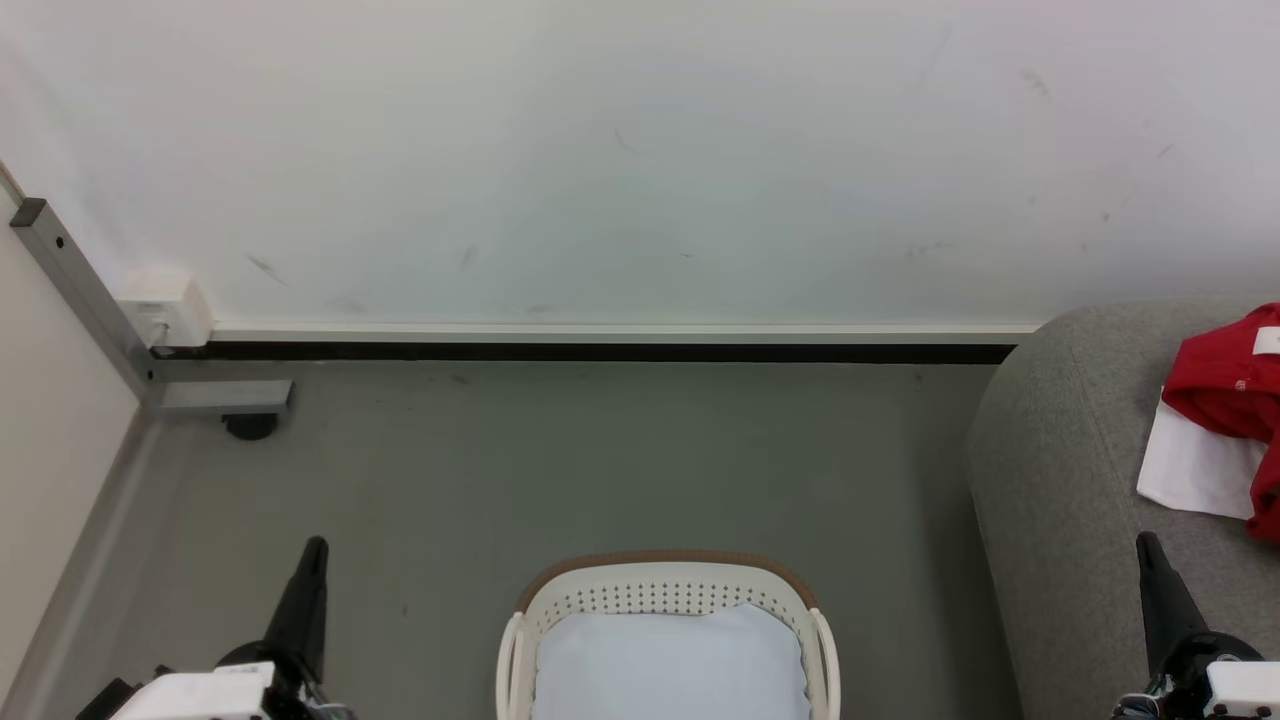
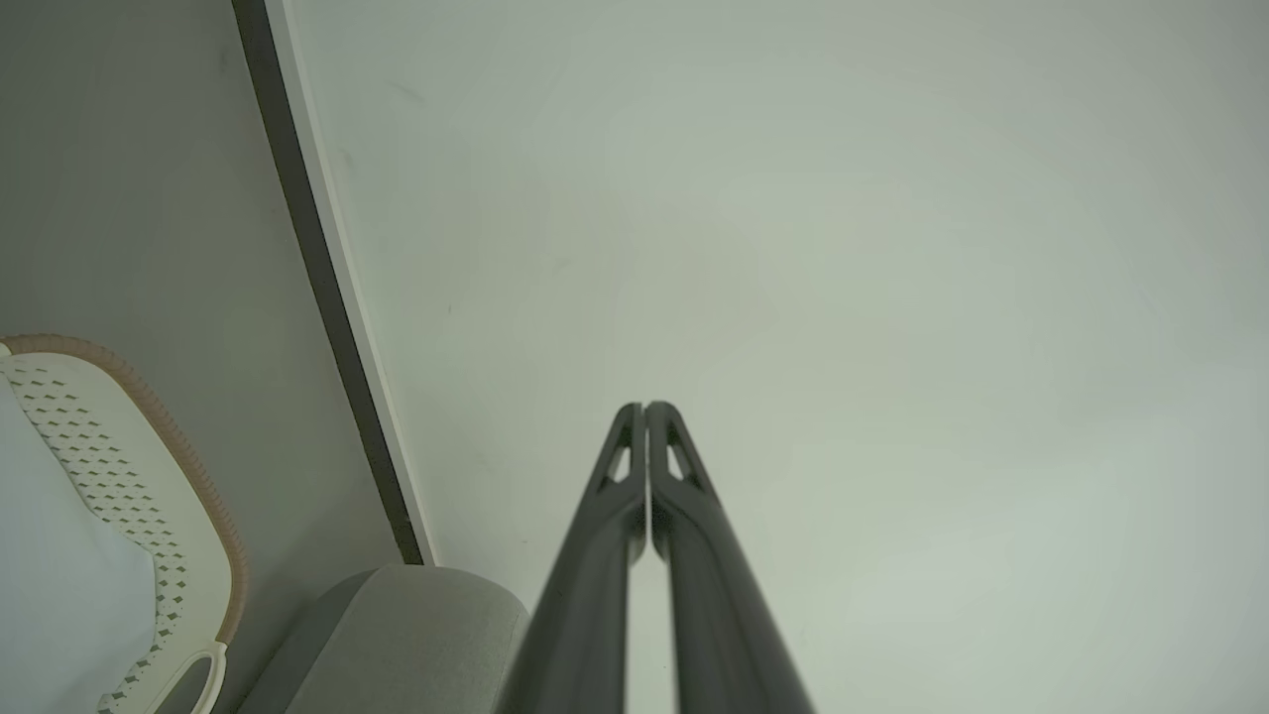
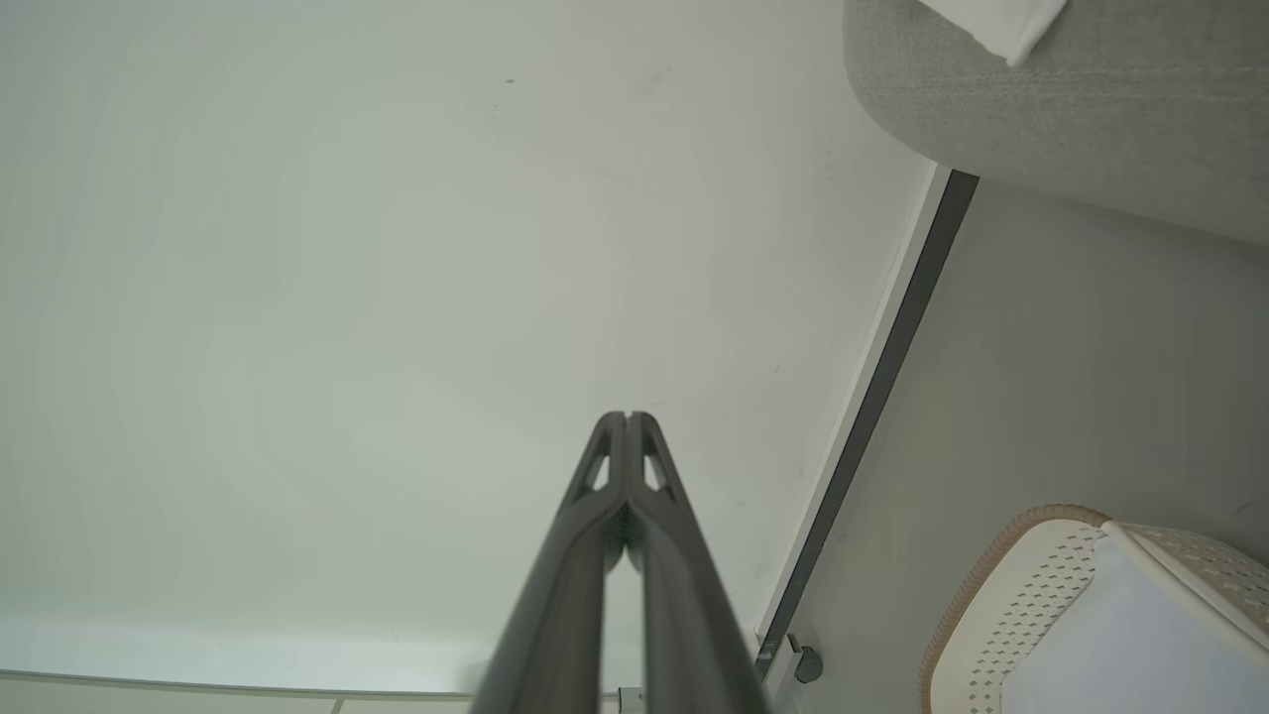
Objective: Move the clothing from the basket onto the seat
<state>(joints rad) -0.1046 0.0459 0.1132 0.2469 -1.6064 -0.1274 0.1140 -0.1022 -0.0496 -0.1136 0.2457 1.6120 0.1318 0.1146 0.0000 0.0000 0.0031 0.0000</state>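
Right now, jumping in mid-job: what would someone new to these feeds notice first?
The bright red clothing stands out first, heaped on the grey seat at the far right of the head view. Next, the cream basket sits on the floor at bottom centre, with a pale pad showing inside. The left gripper and right gripper point up at the lower corners, both shut and holding nothing.

Red-and-white clothing (image 1: 1225, 385) crumpled on grey seat (image 1: 1060, 500), cream basket (image 1: 660, 597) nearby
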